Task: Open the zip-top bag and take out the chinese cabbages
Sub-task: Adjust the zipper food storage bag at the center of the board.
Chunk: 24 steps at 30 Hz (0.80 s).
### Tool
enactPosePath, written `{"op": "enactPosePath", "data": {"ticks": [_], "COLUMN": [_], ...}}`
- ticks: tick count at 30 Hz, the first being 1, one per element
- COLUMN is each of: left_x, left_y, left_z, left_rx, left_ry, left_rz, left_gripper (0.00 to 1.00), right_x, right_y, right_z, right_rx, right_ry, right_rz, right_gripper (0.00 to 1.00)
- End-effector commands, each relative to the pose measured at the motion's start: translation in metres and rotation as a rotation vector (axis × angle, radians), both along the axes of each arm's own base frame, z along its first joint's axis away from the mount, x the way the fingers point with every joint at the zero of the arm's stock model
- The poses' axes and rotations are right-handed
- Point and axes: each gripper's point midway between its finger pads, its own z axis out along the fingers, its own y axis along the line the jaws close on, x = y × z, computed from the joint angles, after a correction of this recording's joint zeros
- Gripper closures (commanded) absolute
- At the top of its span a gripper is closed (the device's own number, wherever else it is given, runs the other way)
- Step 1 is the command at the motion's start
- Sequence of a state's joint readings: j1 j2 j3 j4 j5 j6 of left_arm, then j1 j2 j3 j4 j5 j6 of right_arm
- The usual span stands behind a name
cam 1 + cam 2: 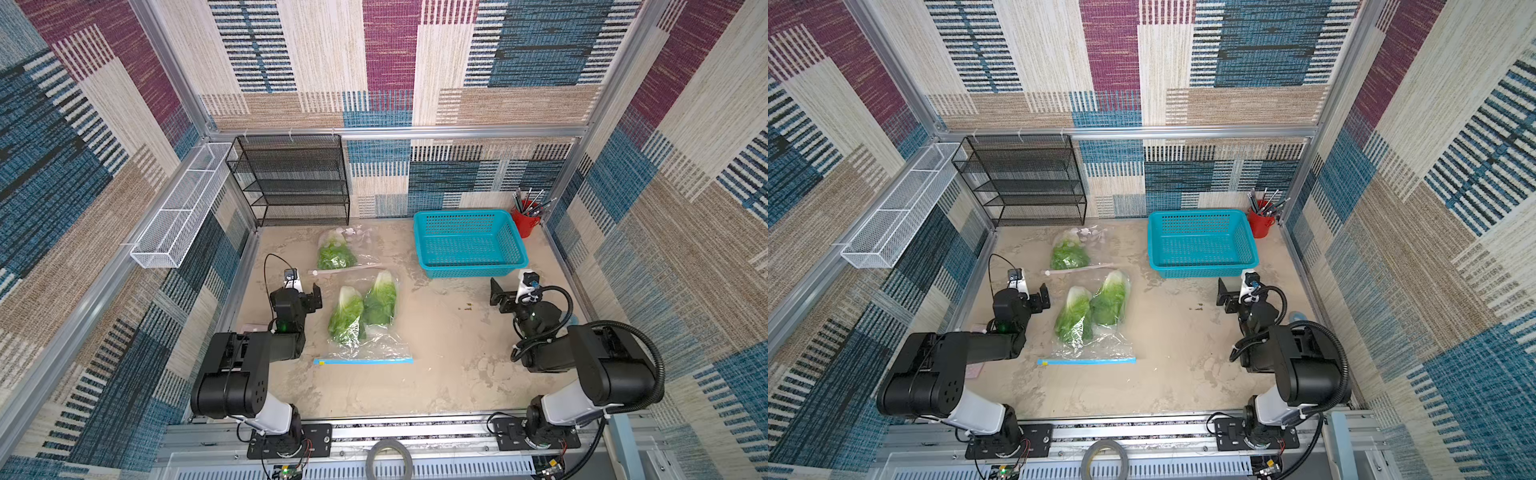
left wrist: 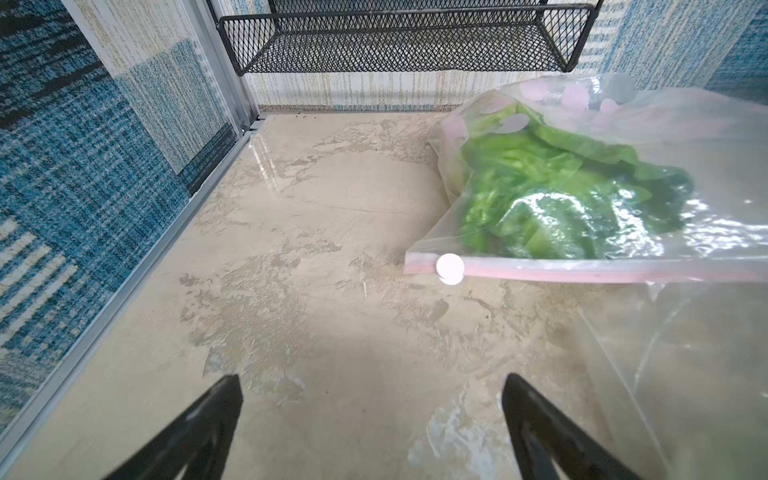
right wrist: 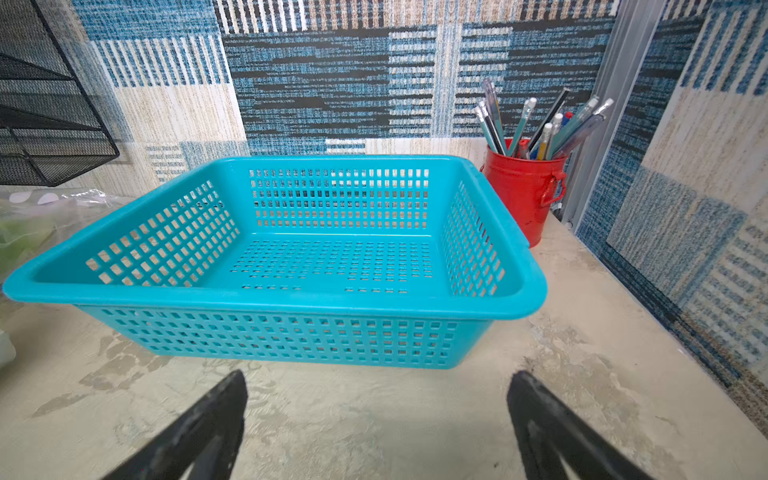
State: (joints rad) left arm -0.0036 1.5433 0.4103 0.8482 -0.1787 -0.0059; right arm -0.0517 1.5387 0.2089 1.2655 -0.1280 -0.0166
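Jaws apart and empty on both arms; by the look of it, nothing is begun.
In both top views, one blue-zip bag (image 1: 374,351) lies shut mid-worktop (image 1: 457,374) with two cabbages (image 1: 347,316) inside; at its 12 o'clock one pink-zip bag (image 1: 365,239) holds a third. Left wrist: left jaws wide, pink-zip bag at 2 o'clock, zipped. Right wrist: right jaws wide before one empty basket (image 3: 270,297). All three are still to come out.
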Motion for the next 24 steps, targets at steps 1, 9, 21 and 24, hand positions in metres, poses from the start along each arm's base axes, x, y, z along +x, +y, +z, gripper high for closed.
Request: {"op": "enactPosePath", "data": {"ticks": [1, 9, 21, 24], "left_x": [0.0006, 0.0007, 0.0006, 0.0006], "left_y": [-0.0002, -0.0001, -0.0001, 0.0000], "left_z": [0.0012, 0.0013, 0.0012, 0.0012], "left_rx": [-0.013, -0.014, -0.014, -0.014], "left_ry": [-0.005, -0.006, -0.005, -0.005], "left_rz": [0.003, 0.003, 0.004, 0.004], "left_gripper": [0.01, 0.01, 0.01, 0.01], "right_x": [0.0012, 0.0003, 0.0004, 0.0003], "right_y": [-0.0002, 0.0003, 0.0003, 0.0005], "right_z": [0.0058, 0.0064, 0.0074, 0.0061], "right_rx": [0.002, 0.001, 0.001, -0.001], "right_ry": [-0.022, -0.026, -0.030, -0.025], "right_rz": [-0.002, 0.000, 0.000, 0.002], "right_gripper": [0.01, 0.01, 0.01, 0.01]}}
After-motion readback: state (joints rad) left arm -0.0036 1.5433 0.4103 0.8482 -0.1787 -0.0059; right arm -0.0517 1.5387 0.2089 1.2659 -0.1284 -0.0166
